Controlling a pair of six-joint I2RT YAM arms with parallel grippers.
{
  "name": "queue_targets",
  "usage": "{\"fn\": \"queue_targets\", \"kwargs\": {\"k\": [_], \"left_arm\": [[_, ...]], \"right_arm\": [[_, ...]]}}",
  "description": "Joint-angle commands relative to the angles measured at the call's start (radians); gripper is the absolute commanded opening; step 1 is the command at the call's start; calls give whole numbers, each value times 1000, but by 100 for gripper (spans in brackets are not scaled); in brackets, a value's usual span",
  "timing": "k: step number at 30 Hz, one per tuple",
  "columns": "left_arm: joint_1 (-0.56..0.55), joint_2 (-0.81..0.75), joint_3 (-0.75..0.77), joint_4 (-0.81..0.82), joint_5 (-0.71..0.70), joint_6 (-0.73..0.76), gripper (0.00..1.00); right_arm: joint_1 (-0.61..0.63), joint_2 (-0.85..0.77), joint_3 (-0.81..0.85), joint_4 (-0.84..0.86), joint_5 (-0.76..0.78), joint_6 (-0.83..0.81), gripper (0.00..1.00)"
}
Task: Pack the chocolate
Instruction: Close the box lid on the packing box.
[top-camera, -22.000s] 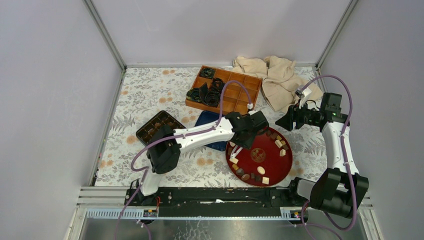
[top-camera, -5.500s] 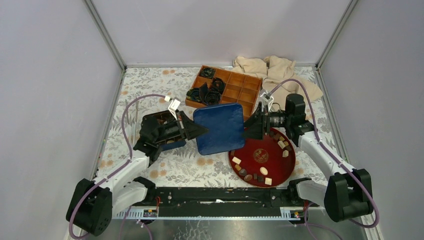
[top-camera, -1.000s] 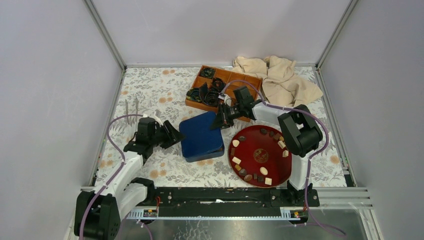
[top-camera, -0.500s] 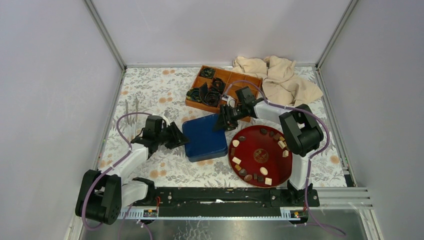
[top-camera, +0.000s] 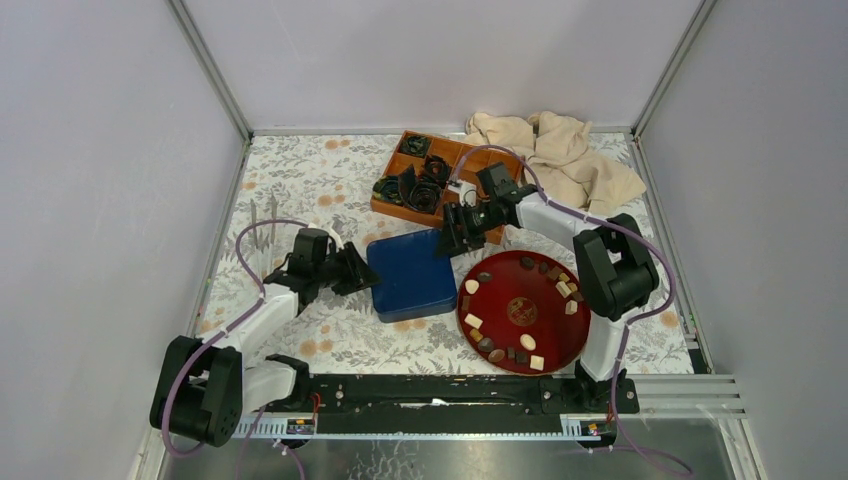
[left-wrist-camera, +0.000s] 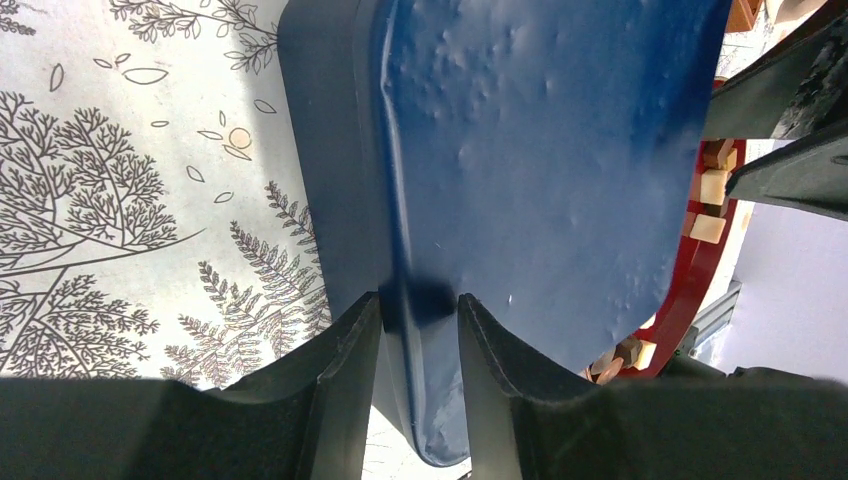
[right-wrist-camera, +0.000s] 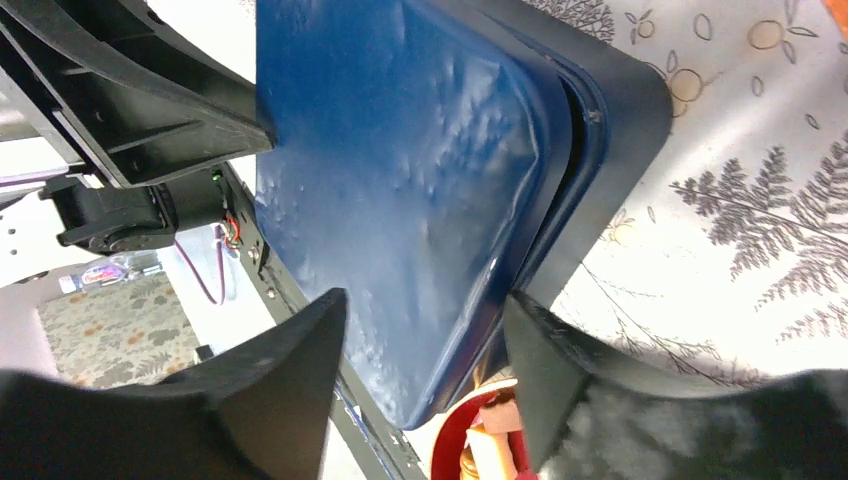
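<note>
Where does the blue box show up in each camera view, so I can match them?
Top external: the blue box lies mid-table, just left of the red plate.
Left wrist: the box fills the upper middle and right; the plate's rim curves along the right edge.
Right wrist: the box fills the centre; a bit of the plate shows at the bottom.
Shared landmark: the red plate.
</note>
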Motion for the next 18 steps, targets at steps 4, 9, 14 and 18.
{"fn": "queue_targets", "kwargs": {"k": [4,9,14,18], "left_arm": [[-17,15,39,23,11,32,41],[-30,32,36,40,11,27,41],[-43,65,30,58,11,27,41],[-45,76,29,62,10,28,41]], "right_arm": [[-11,-59,-24,-53,55,-95,99],[2,5,-14,-31,-1,-72,100],[34,38,3,-8,-81,-68,100],[36,43,3,10,-114,-40,91]]}}
